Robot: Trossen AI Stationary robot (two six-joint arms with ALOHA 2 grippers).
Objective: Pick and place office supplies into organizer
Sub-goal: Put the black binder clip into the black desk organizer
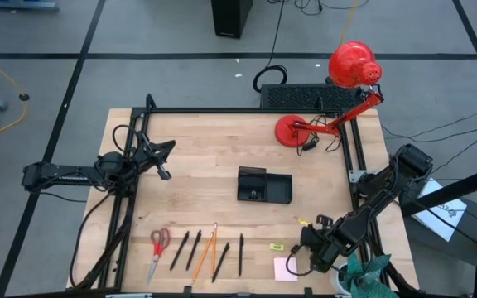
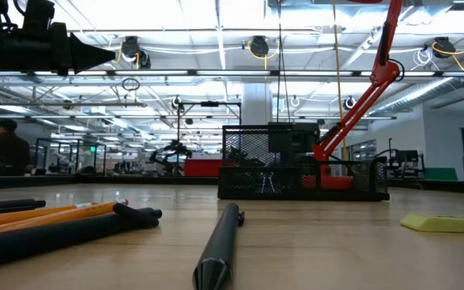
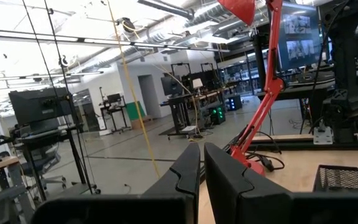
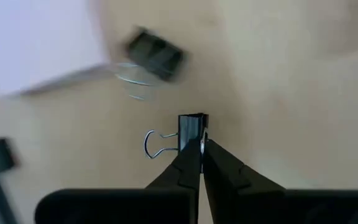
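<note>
Organizer [image 1: 264,185] sits near the middle of your worktop [image 1: 205,157], a black mesh tray with one taller section on its 9 o'clock side; in the low view it stands in front of the red lamp's arm. The supplies lie along the 6 o'clock edge: scissors [image 1: 157,251] with red handles farthest toward 9 o'clock, then black pens [image 1: 180,249], two orange pencils [image 1: 205,252] and more pens [image 1: 240,254]. Toward 3 o'clock from these you see a small yellow-green piece [image 1: 277,246] and a pink pad [image 1: 285,268] at the very edge.

Your right gripper [image 1: 315,252] is low at about 5 o'clock, just beside the pad. Its wrist view shows the fingers [image 4: 188,163] pressed together on a black clip [image 4: 191,131], pinching one of the clip's wire loops with the other sticking out sideways. You cannot tell whether the clip is off the wood or touching it. A second clip [image 4: 155,51] lies blurred a little beyond, next to the pad's corner [image 4: 39,43].

Your left gripper [image 1: 161,162] hangs above the worktop at about 9 o'clock, well apart from the organizer. Its fingers [image 3: 185,171] are pressed together with nothing between them, and they point toward the lamp [image 1: 338,95], which stands at about 1 o'clock with its base [image 1: 292,131] on the wood and its head out past the far edge.
</note>
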